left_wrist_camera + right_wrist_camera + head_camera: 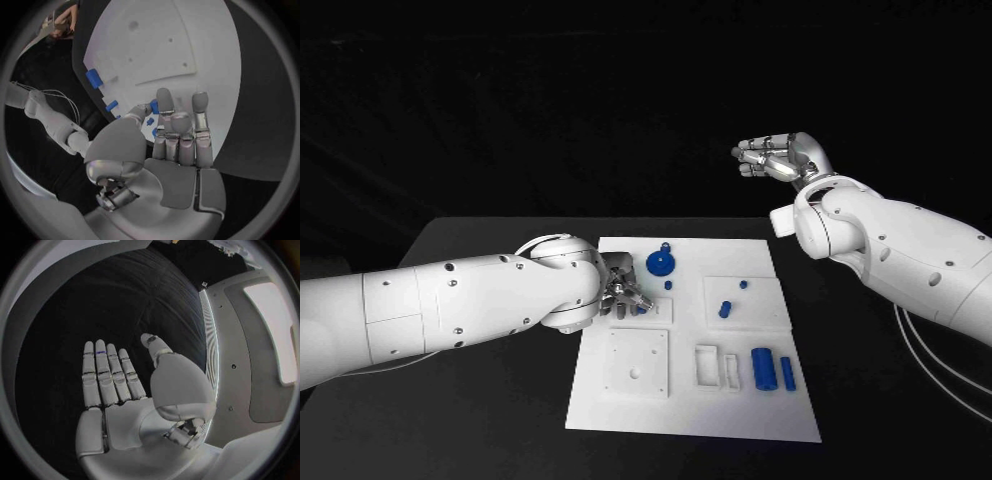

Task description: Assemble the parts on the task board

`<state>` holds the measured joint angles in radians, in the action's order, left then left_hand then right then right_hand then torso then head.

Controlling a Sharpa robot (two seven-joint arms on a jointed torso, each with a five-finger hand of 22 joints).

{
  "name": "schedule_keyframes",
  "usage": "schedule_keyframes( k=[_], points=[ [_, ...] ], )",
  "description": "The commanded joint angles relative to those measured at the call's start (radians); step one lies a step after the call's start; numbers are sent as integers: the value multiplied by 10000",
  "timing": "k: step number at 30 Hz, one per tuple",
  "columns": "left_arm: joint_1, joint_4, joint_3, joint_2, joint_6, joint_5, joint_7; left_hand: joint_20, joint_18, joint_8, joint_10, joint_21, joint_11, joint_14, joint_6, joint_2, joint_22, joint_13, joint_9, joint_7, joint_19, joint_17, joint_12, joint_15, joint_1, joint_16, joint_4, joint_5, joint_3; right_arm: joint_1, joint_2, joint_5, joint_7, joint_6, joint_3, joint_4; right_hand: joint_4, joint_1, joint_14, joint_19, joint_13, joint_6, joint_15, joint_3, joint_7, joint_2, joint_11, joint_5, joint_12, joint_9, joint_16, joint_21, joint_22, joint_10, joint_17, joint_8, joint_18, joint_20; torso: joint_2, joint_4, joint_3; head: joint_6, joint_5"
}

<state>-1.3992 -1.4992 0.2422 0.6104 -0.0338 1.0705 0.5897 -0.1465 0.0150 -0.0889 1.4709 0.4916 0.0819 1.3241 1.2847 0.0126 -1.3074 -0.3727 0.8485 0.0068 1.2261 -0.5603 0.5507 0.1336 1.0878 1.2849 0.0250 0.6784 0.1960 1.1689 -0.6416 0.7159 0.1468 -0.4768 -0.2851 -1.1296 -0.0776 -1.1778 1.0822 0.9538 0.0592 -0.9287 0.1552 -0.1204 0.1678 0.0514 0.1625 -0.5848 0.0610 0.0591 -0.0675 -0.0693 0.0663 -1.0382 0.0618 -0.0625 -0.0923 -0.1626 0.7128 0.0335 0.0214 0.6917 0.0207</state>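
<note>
**Left hand down on the board, right hand parked**

In the head view, what sits closest to me is the near edge of the task board [689, 425], a white plate in the middle of the black table [488, 420]. Just beyond that edge, on the board's right side, a big blue cylinder [763, 368] lies with a thinner blue pin [788, 373] beside it. Further up lie a small blue peg [726, 309] and, near the far edge, a round blue disc [661, 264]. My left hand [623, 297] is low over the board's left-middle, beside a raised square pocket; from here I cannot tell whether anything is between its fingers. My right hand [779, 158] hangs high beyond the table, well apart from the board, fingers held out straight.

The left wrist view puts the left hand [178, 145] over the white board [187, 40]. Its fingers [165, 102] are bent and apart at the tips, with the thumb coming across toward them. A small blue part [154, 106] sits right at the fingertips; touching or pinched, I cannot say. More blue pieces [93, 78] lie along the board's edge.

The right wrist view shows the right hand [125, 390] flat, fingers [100, 365] straight and pressed side by side, thumb out, holding nothing.

I judge we are early, at the pickup of a small part. Next I need a confirmed pinch before lifting it toward its socket.
</note>
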Motion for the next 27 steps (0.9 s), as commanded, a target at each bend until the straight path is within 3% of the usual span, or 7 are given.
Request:
schedule_keyframes(
  k=[1,13,17,19,23,27],
  points=[
    [20,38,9,-42,291,90,-36,-10,25,54,412,46,7,66,429,-46,-199,22,8,-368,70,-17,33,-14,-35,51,-1880,-21,1824,-5,7,8,60,139,-5,-15,-40,78,-97,-84,-15,76,-3,-39,-21,9,-19,-37,-31,-9,53,-30,-10,58,-15,45,-188,-8,7,-3,-3,7,-13],
    [37,172,9,-128,760,19,52,18,27,127,406,33,-14,-2,414,-63,-189,100,-43,-350,18,96,-43,-37,2,-33,-1832,-257,1724,-21,3,-19,65,156,-5,-6,-28,140,-110,-98,-15,109,6,-15,-16,1,-12,-127,-32,-10,52,-27,-11,71,-14,45,-188,-12,2,7,-2,8,-35],
    [39,199,8,-127,796,-25,68,30,24,133,406,6,-28,-27,426,-49,-184,111,-82,-357,7,147,-56,-38,-5,-68,-1732,-429,1643,-26,-3,-30,69,160,-5,-8,-27,140,-112,-99,-15,112,7,-14,-16,1,-12,-131,-32,-10,52,-27,-11,72,-14,45,-189,-12,-2,4,-1,21,-45],
    [39,211,8,-126,785,-47,73,35,18,140,403,-19,-28,-48,418,-36,-177,119,-102,-362,6,189,-69,-39,7,-93,-1661,-676,1578,-28,-8,-36,70,160,-5,-9,-19,139,-120,-104,-15,127,8,-4,-13,1,-12,-149,-31,-11,52,-28,-10,80,-15,46,-189,-15,-2,2,-2,21,-46],
    [39,228,8,-122,670,-76,70,23,-18,150,402,-112,-22,-58,390,73,-160,136,-188,-384,41,261,-118,-26,41,-158,-1347,-1138,1342,-31,-17,-44,71,163,-5,-13,-26,128,-127,-108,-15,137,10,1,-14,9,-9,-144,-32,-11,54,-27,-11,83,-15,47,-189,-17,3,-1,-2,3,-52],
    [40,236,8,-101,545,-84,54,4,-61,136,401,-234,-18,-50,384,238,-164,135,-255,-399,106,280,-135,-12,124,-182,-888,-1320,1164,-32,-29,-50,70,167,-5,-16,-28,126,-138,-117,-15,150,13,17,-9,19,-5,-129,-32,-11,54,-25,-11,93,-15,47,-188,-19,4,-6,-5,12,-65]
  ],
)
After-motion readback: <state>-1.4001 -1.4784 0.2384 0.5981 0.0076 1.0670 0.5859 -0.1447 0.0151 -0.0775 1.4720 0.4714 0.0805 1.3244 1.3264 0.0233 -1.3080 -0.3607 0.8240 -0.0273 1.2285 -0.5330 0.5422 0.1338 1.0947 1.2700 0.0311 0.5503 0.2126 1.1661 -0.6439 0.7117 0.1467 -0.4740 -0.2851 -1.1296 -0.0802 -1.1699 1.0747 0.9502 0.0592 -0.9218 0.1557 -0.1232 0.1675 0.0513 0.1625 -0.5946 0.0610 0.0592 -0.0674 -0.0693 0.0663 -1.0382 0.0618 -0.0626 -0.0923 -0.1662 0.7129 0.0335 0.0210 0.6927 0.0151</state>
